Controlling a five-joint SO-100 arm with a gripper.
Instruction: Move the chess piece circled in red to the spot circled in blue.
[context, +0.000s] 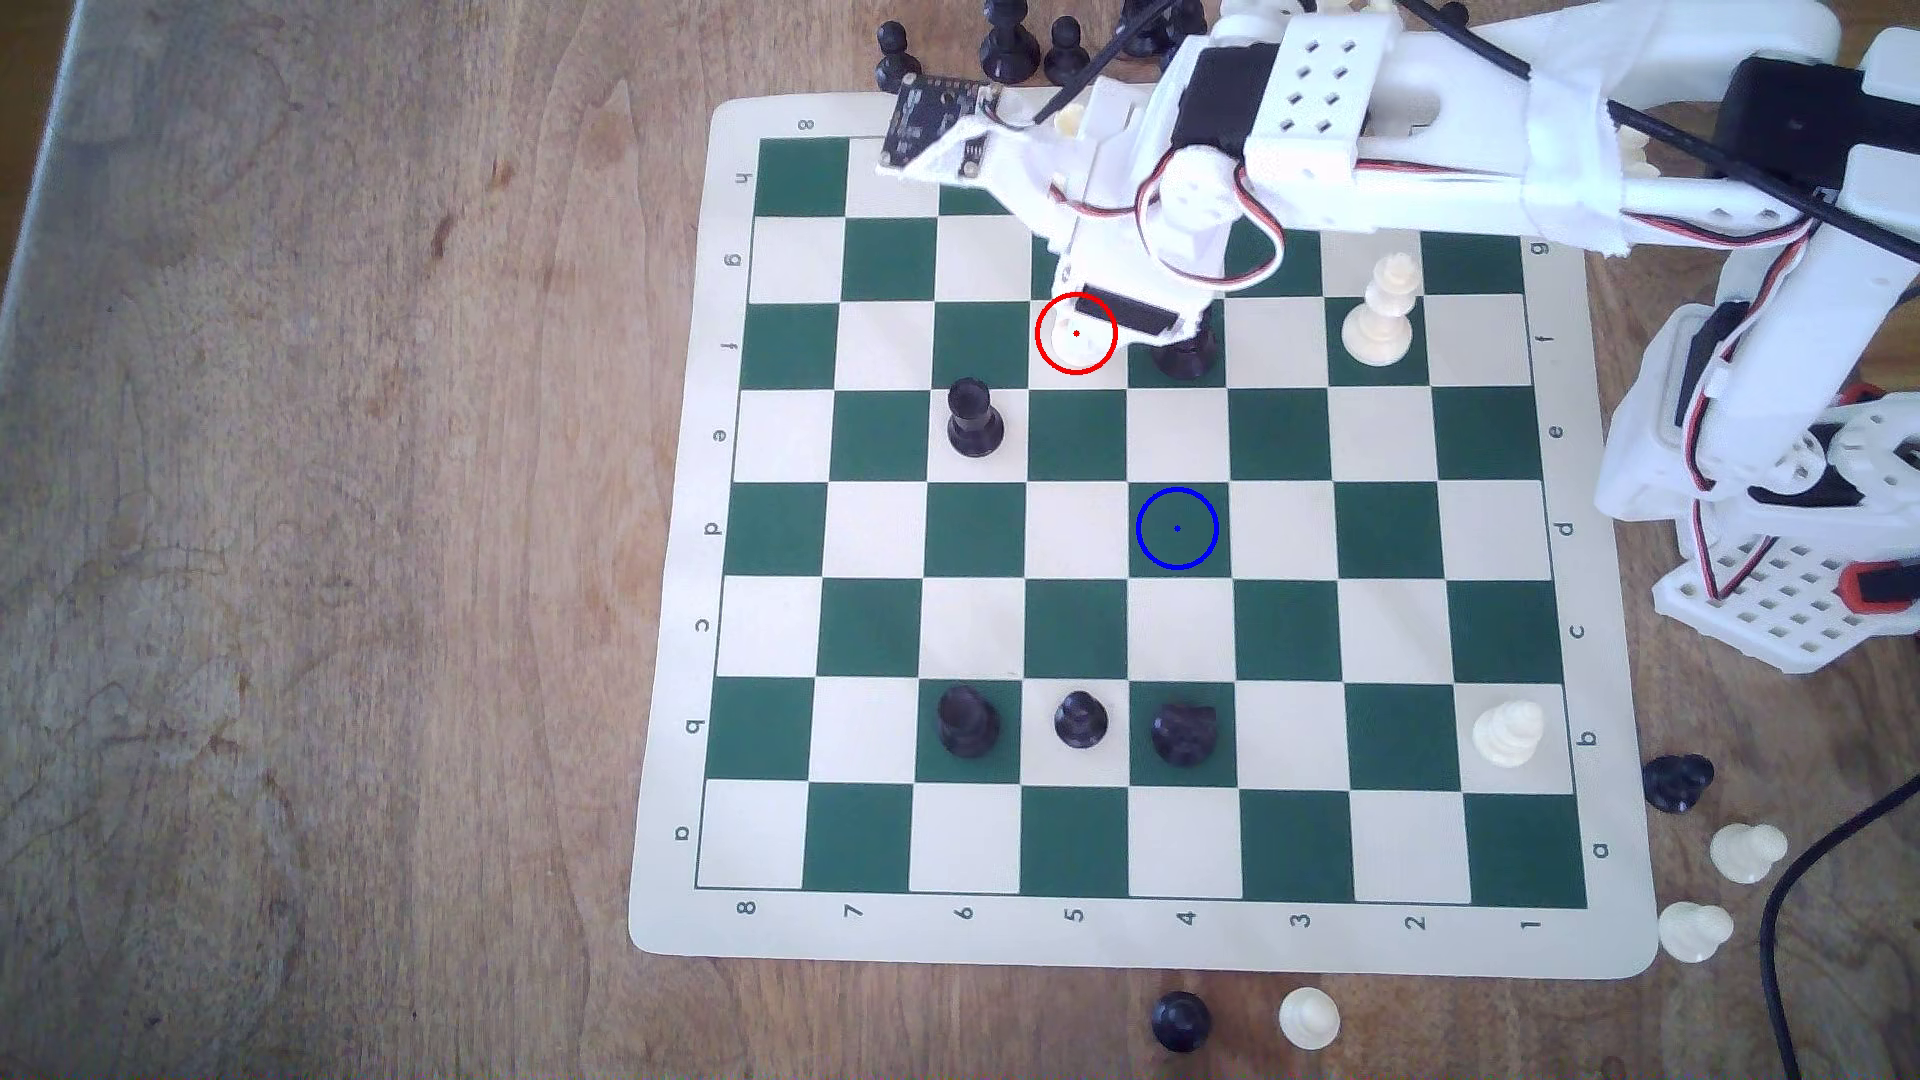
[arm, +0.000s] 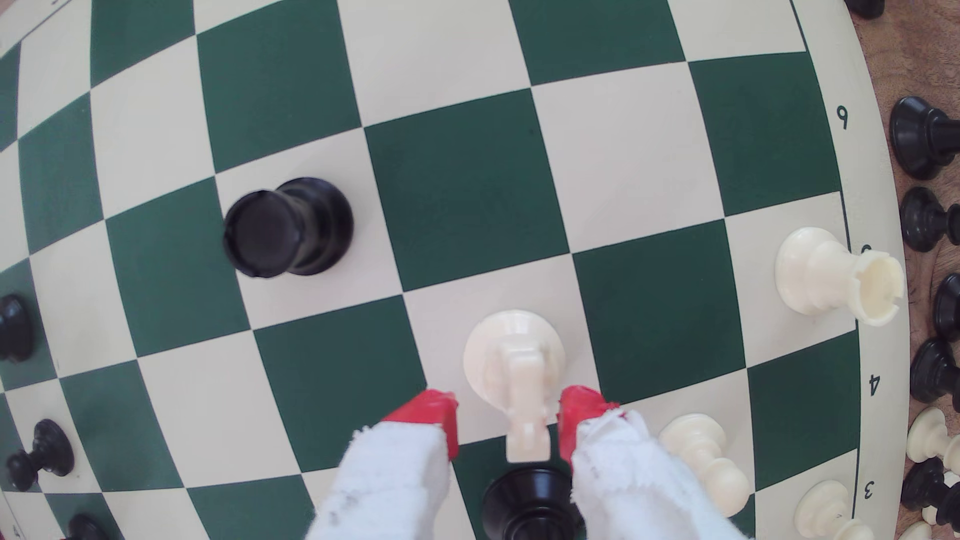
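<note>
The chess piece circled in red is a short cream piece on a cream square in the board's far half, mostly hidden under the arm in the exterior view. In the wrist view the same cream piece has a broad round base and a blocky top. My gripper hangs right over it. The gripper is partly closed, and its red fingertips straddle the piece's top with a gap on one side. The spot circled in blue is a bare dark green square, two rows nearer and one column toward the exterior view's right.
A black piece stands on the adjacent square, close by the gripper. A black rook, a tall cream piece, three black pieces in the near row and a cream piece share the board. Loose pieces lie around its edges.
</note>
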